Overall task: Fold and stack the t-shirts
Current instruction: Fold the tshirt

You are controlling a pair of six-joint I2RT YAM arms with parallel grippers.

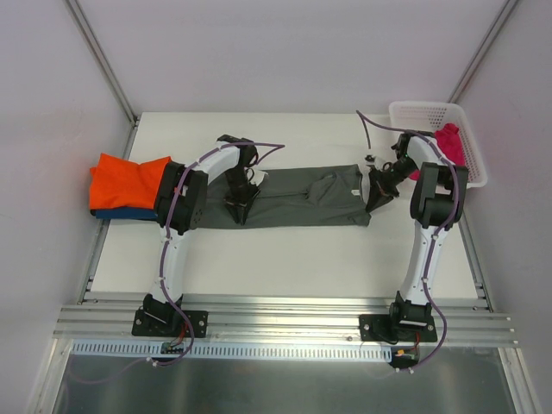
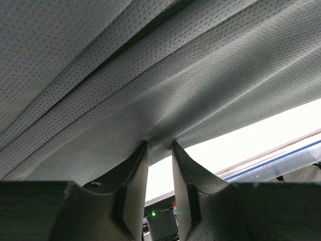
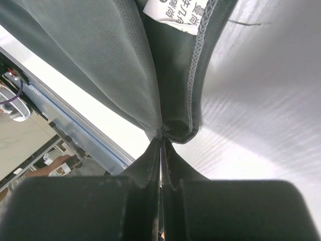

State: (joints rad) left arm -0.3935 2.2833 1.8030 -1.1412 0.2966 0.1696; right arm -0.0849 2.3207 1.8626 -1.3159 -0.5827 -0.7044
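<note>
Dark grey t-shirt [image 2: 165,75] was seen as matt, finely perforated cloth; basket [image 1: 418,112] at far-right corner as white plastic mesh; tabletop [image 1: 285,259] as smooth matt white.

Spread shirt [image 1: 293,194] centre; shirt stack [image 1: 125,177] left; basket [image 1: 423,110] right.

A white label [image 3: 173,12] sewn inside the dark grey t-shirt [image 3: 100,55], in the right wrist view, carries black printed characters. The frame edge cuts them off and they cannot be read. No other text, number or sign is legible.
</note>
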